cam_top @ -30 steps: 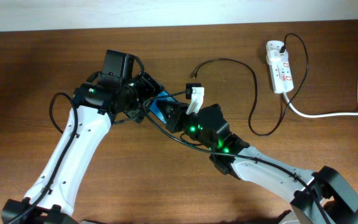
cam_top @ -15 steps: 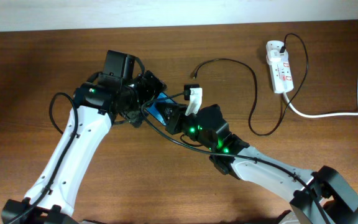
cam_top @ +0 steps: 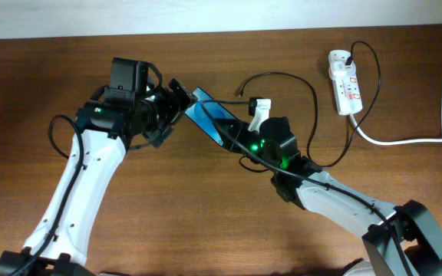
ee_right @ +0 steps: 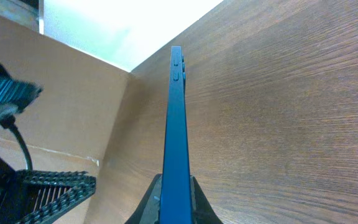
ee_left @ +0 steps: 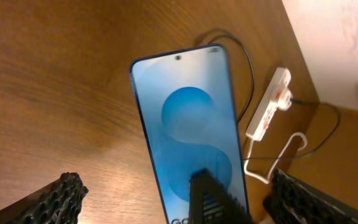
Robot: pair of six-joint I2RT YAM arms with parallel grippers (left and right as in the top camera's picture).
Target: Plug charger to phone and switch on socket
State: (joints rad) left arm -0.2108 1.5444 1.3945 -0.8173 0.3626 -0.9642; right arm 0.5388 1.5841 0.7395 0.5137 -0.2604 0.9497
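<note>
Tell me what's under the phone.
Only wooden table shows around the phone, which the right end effector grips. The patch directly beneath is hidden by the phone itself.

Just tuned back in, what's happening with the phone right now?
The right gripper holds the phone tilted, fingers clamped on its faces. The left gripper is open beside it. The charger is plugged into the power strip, but its connector tip lies loose on the table.

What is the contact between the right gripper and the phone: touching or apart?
Touching. The right wrist view shows the phone edge-on, with its near end pinched between the closed jaws of the right gripper.
</note>
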